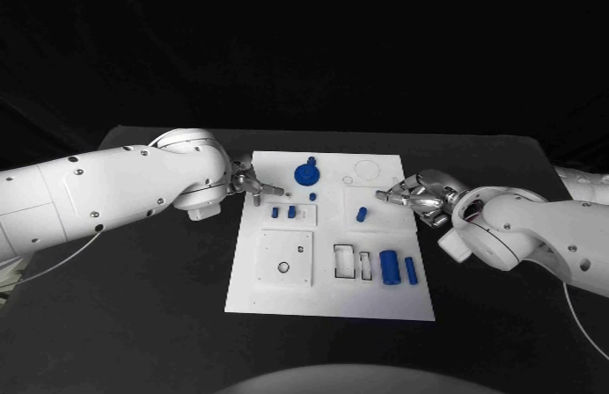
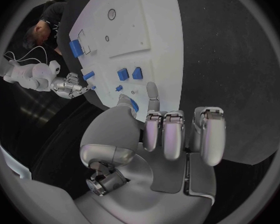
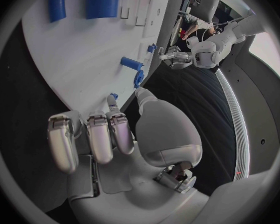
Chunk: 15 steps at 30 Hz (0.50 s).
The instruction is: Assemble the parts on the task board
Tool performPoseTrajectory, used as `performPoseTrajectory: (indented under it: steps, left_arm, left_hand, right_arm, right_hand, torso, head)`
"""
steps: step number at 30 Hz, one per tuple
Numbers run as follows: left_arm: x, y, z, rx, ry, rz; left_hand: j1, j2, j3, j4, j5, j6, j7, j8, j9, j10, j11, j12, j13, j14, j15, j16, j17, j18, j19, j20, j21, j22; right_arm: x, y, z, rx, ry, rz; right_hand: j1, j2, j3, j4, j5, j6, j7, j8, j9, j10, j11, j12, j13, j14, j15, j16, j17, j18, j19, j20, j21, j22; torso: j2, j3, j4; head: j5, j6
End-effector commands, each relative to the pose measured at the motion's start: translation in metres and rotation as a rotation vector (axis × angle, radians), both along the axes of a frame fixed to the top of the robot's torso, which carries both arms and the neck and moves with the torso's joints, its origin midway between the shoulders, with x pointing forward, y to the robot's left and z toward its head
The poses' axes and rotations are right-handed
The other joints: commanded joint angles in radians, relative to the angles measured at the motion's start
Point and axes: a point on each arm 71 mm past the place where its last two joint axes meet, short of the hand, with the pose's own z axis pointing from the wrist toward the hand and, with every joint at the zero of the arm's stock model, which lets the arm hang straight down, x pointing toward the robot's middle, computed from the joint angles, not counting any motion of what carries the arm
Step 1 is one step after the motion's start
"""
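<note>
The white task board (image 1: 330, 236) lies in the middle of the black table. A round blue knob (image 1: 304, 174) stands near its far edge. Two small blue parts (image 1: 283, 211) and a short blue peg (image 1: 362, 214) sit mid-board. A thick blue cylinder (image 1: 391, 267) and a thin one (image 1: 411, 271) lie at the near right. My left hand (image 1: 254, 186) hovers at the board's left edge, my right hand (image 1: 413, 196) at its right edge. On each, thumb and forefinger (image 2: 152, 92) (image 3: 112, 103) reach out apart while the other fingers curl. Neither hand holds anything.
Rectangular slots (image 1: 349, 260) and a square plate with small holes (image 1: 286, 258) mark the board's near half. A round outline (image 1: 370, 171) sits at its far right. Bare black table surrounds the board.
</note>
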Motion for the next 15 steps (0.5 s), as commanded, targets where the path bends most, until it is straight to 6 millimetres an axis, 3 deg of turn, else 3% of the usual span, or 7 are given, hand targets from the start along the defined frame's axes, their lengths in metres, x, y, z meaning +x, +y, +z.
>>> performPoseTrajectory:
  steps: [1, 5, 10, 11, 13, 14, 15]
  left_arm:
    - [0.002, 0.000, 0.012, -0.218, -0.134, 0.039]
    - [0.002, 0.004, 0.020, -0.363, -0.234, 0.054]
    - [0.003, 0.000, 0.036, -0.576, -0.419, 0.029]
    - [0.003, -0.001, 0.038, -0.609, -0.451, 0.019]
    - [0.004, -0.004, 0.042, -0.657, -0.500, -0.003]
    - [0.005, -0.006, 0.044, -0.678, -0.520, -0.019]
    - [0.006, -0.008, 0.045, -0.694, -0.534, -0.035]
  left_hand:
    - [0.017, -0.019, 0.004, -0.001, -0.002, -0.004, 0.003, 0.003, 0.000, 0.106, 0.006, 0.000, 0.263, 0.104, 0.008, 0.003, 0.263, -0.015, 0.105, -0.012, 0.002, 0.263]
    - [0.090, -0.049, 0.041, 0.001, 0.022, -0.043, 0.013, -0.019, -0.017, 0.106, 0.011, 0.000, 0.263, 0.104, 0.014, 0.003, 0.263, -0.015, 0.105, -0.023, 0.002, 0.263]
    - [0.287, -0.067, 0.095, -0.011, 0.145, -0.117, 0.036, -0.100, -0.145, 0.075, 0.033, -0.053, 0.220, 0.104, 0.026, 0.003, 0.263, -0.015, 0.105, -0.020, 0.002, 0.263]
    - [0.325, -0.074, 0.098, -0.005, 0.167, -0.122, 0.038, -0.096, -0.180, 0.004, 0.034, -0.181, 0.125, 0.104, 0.027, 0.003, 0.263, -0.015, 0.105, -0.020, 0.002, 0.263]
    - [0.394, -0.069, 0.107, -0.005, 0.181, -0.131, 0.046, -0.097, -0.258, -0.234, 0.032, -0.691, -0.247, 0.104, 0.029, 0.003, 0.263, -0.015, 0.105, -0.018, 0.002, 0.263]
    - [0.425, -0.075, 0.103, -0.015, 0.175, -0.128, 0.053, -0.081, -0.315, -0.268, 0.048, -0.925, -0.436, 0.104, 0.028, 0.003, 0.263, -0.015, 0.105, -0.018, 0.002, 0.263]
    - [0.449, -0.066, 0.109, -0.002, 0.179, -0.140, 0.054, -0.093, -0.346, -0.283, 0.043, -1.007, -0.501, 0.104, 0.030, 0.003, 0.263, -0.015, 0.105, -0.016, 0.002, 0.263]
  right_arm:
    - [0.001, 0.001, 0.006, 0.031, -0.087, -0.009]
    - [0.002, 0.000, 0.008, 0.044, -0.112, -0.016]
    - [0.002, 0.001, 0.009, 0.052, -0.127, -0.019]
    - [0.002, 0.001, 0.009, 0.053, -0.127, -0.019]
    - [0.002, 0.001, 0.009, 0.055, -0.128, -0.018]
    - [0.002, 0.001, 0.009, 0.055, -0.128, -0.017]
    - [0.002, 0.001, 0.009, 0.056, -0.127, -0.017]
  right_hand:
    - [-0.001, 0.013, -0.004, 0.001, 0.000, 0.008, 0.008, 0.004, 0.000, 0.103, 0.007, 0.003, 0.263, 0.104, 0.008, 0.004, 0.263, -0.007, 0.103, 0.008, 0.004, 0.263]
    - [0.000, 0.013, -0.004, 0.001, 0.001, 0.009, 0.008, 0.005, 0.000, 0.103, 0.007, 0.003, 0.263, 0.104, 0.008, 0.004, 0.263, -0.007, 0.103, 0.008, 0.004, 0.263]
    - [0.000, 0.014, -0.004, 0.001, 0.002, 0.009, 0.008, 0.006, 0.001, 0.103, 0.007, 0.003, 0.263, 0.104, 0.008, 0.004, 0.263, -0.007, 0.103, 0.008, 0.004, 0.263]
    - [0.000, 0.014, -0.004, 0.001, 0.002, 0.009, 0.008, 0.006, 0.001, 0.103, 0.007, 0.003, 0.263, 0.104, 0.008, 0.004, 0.263, -0.007, 0.103, 0.008, 0.004, 0.263]
    - [0.000, 0.014, -0.005, 0.001, 0.004, 0.011, 0.007, 0.007, 0.001, 0.103, 0.007, 0.003, 0.263, 0.104, 0.008, 0.004, 0.263, -0.007, 0.103, 0.008, 0.004, 0.263]
    - [0.000, 0.014, -0.005, 0.001, 0.004, 0.011, 0.007, 0.007, 0.001, 0.103, 0.007, 0.003, 0.263, 0.104, 0.008, 0.004, 0.263, -0.007, 0.103, 0.008, 0.004, 0.263]
    - [0.000, 0.014, -0.005, 0.001, 0.004, 0.011, 0.007, 0.007, 0.001, 0.103, 0.007, 0.003, 0.263, 0.104, 0.008, 0.004, 0.263, -0.007, 0.103, 0.008, 0.004, 0.263]
  torso:
    - [0.000, 0.0010, 0.0002]
    - [0.000, 0.0012, -0.0006]
    - [0.000, 0.0001, -0.0011]
    - [-0.001, 0.0003, -0.0017]
    - [0.000, 0.0006, -0.0036]
    - [0.000, 0.0007, -0.0042]
    - [0.000, 0.0006, -0.0034]
  head:
    - [0.000, 0.003]
    - [0.000, 0.005]
    - [0.002, 0.007]
    - [0.002, 0.007]
    - [0.005, 0.009]
    - [0.006, 0.009]
    - [0.005, 0.010]
